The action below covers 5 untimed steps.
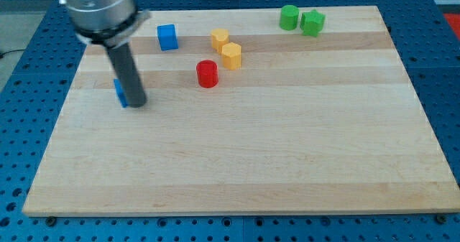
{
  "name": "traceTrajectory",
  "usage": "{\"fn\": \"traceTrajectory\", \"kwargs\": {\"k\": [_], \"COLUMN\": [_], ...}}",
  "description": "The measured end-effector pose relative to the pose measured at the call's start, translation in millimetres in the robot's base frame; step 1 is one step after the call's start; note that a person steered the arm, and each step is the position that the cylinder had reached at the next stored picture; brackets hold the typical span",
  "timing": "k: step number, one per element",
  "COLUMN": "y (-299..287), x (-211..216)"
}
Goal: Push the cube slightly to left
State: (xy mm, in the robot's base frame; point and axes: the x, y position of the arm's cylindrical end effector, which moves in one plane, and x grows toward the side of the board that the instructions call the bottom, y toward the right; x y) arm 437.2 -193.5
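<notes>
A pale wooden worktop lies on a blue perforated base. Near its upper middle, two yellow blocks sit close together, a red cylinder just lower left of them. At the upper right, a green cylinder and a green angular block stand side by side.

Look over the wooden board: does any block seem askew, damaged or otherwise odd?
Nothing stands out as damaged or spilled. One blue block is mostly hidden behind my tip, so its shape is unclear. The blue cube sits upright.
</notes>
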Motion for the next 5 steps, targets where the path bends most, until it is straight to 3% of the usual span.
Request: {"fn": "traceTrajectory", "kwargs": {"k": [1, 3, 5], "y": [-27, 56, 123], "x": [0, -80, -123]}}
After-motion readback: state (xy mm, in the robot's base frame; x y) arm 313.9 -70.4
